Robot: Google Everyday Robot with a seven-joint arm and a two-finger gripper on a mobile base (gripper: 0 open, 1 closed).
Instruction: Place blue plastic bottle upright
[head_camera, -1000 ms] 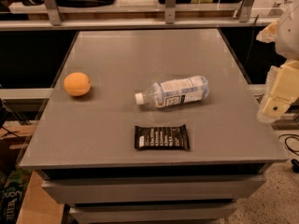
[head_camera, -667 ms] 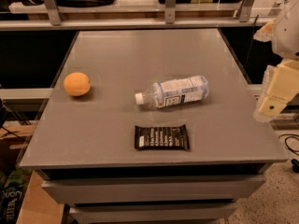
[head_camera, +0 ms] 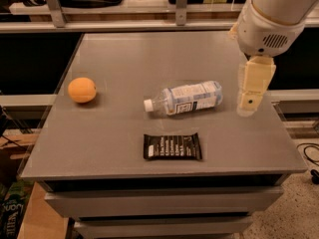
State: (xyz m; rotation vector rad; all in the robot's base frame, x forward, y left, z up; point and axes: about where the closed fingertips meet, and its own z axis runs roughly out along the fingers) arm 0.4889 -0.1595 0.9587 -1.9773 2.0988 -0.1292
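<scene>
The blue plastic bottle [head_camera: 185, 98] lies on its side near the middle of the grey table [head_camera: 124, 59]. Its white cap points left and its pale blue-and-white label faces up. My gripper [head_camera: 249, 102] hangs from the white arm at the right, just right of the bottle's base and a little apart from it. It holds nothing.
An orange [head_camera: 81, 89] sits at the table's left side. A black snack bar [head_camera: 172, 146] lies flat in front of the bottle, near the front edge. Shelving and metal posts [head_camera: 181, 4] run behind the table. Drawers sit under the tabletop.
My arm has moved left over the table's right side, bringing the gripper close to the bottle's base. The bottle, orange and snack bar have not moved.
</scene>
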